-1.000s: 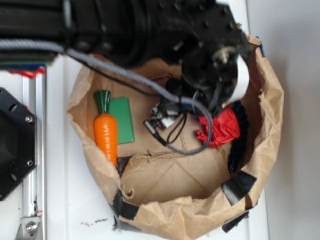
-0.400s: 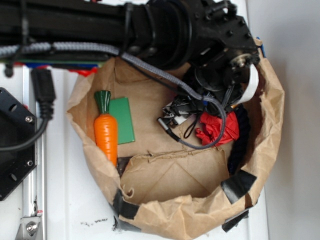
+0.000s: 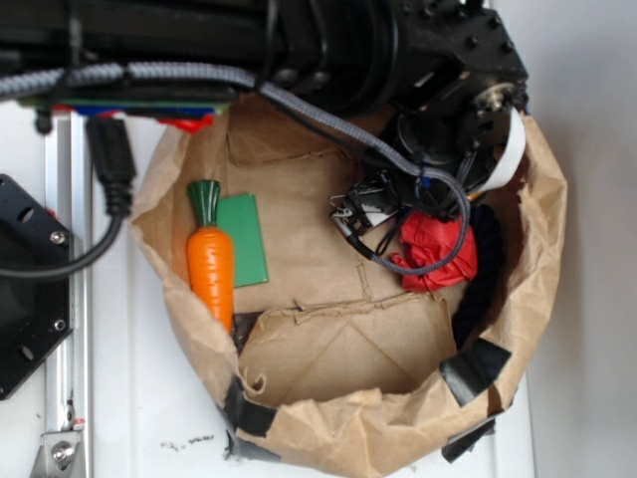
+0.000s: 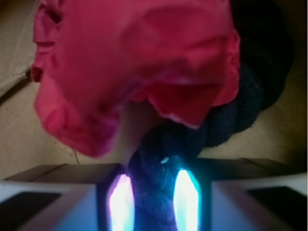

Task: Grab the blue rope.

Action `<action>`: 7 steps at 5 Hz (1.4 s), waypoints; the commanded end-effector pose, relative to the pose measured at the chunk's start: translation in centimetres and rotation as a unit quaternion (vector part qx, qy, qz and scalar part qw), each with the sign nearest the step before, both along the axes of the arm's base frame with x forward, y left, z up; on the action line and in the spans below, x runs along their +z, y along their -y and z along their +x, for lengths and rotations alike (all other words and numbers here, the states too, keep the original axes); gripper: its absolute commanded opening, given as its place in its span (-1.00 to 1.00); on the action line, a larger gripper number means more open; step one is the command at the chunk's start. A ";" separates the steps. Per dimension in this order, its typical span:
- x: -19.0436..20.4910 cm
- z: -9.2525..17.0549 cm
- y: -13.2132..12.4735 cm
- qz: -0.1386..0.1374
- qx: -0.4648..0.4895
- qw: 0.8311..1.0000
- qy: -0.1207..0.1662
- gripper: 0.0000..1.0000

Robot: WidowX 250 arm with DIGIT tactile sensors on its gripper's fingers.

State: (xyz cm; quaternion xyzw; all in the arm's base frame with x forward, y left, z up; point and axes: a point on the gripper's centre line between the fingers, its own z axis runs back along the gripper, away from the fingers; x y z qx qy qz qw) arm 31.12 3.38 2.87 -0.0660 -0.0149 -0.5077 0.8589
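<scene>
The blue rope [image 3: 482, 271] is dark navy and lies curved along the right inner wall of the paper bag, partly under a red cloth [image 3: 436, 251]. In the wrist view the blue rope [image 4: 240, 110] runs from behind the red cloth [image 4: 134, 62] down between my two glowing pads [image 4: 120, 202]. It fills the whole gap and touches both pads. My gripper [image 4: 153, 199] is shut on that end of it. From the exterior view the black wrist [image 3: 458, 110] hangs over the bag's right back corner and hides the fingers.
A brown paper bag [image 3: 542, 239] with rolled walls and black tape patches [image 3: 476, 368] holds everything. A toy carrot [image 3: 211, 264] and green card [image 3: 245, 239] lie at its left. A grey braided cable [image 3: 299, 105] loops down over the red cloth. The small black-and-white parts [image 3: 360, 212] mid-bag belong to my gripper.
The arm has swung right and toward the bag's back corner. The cable loop followed it, and more of the bag floor shows at the left.
</scene>
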 end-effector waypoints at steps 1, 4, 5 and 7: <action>1.5 0.0 0.3 0.003 0.004 1.000 0.027 -1.00; 14.0 -4.0 2.8 -0.013 0.177 0.983 0.050 -1.00; 18.0 -4.9 3.5 -0.013 0.236 0.971 0.039 -1.00; 17.8 -4.9 3.7 0.015 0.364 0.928 0.082 -1.00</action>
